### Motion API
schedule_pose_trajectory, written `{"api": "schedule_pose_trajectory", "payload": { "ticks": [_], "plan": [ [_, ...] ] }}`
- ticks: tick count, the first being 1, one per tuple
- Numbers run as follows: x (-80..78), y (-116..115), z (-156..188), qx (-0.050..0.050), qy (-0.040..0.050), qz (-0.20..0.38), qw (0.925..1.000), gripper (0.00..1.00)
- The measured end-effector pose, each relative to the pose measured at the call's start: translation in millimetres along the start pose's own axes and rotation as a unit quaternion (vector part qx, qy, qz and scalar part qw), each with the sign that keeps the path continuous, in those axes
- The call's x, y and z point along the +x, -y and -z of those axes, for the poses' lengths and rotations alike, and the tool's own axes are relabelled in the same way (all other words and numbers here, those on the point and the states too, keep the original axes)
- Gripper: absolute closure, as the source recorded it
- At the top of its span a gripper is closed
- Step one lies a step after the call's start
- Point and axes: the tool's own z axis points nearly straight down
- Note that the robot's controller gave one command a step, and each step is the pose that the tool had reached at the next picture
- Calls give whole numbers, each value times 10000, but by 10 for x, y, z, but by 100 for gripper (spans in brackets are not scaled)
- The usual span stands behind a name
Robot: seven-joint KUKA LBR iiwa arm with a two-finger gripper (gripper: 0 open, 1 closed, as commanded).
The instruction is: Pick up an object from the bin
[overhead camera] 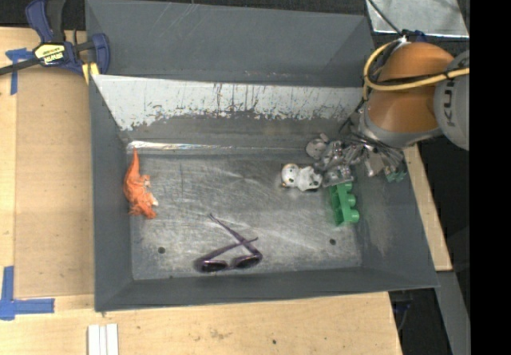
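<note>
The pincer [335, 158] is seen low by the right wall of the bin [239, 110]; whether it is open or closed cannot be told. Just beside it a small white object [297, 178] is found, with a green block [344, 203] toward the near edge. Along the near edge purple sunglasses [230, 256] are laid, and by the left wall an orange toy [140, 192].

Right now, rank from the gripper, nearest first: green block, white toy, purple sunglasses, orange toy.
1. Too close to call: white toy and green block, both on the right by the gripper.
2. purple sunglasses, front middle.
3. orange toy, far left.
</note>
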Motion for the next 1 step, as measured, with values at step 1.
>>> {"api": "schedule_pose_trajectory", "payload": {
  "ticks": [1],
  "plan": [
    [0, 0, 0, 0, 0, 0, 10000, 100]
  ]
}}
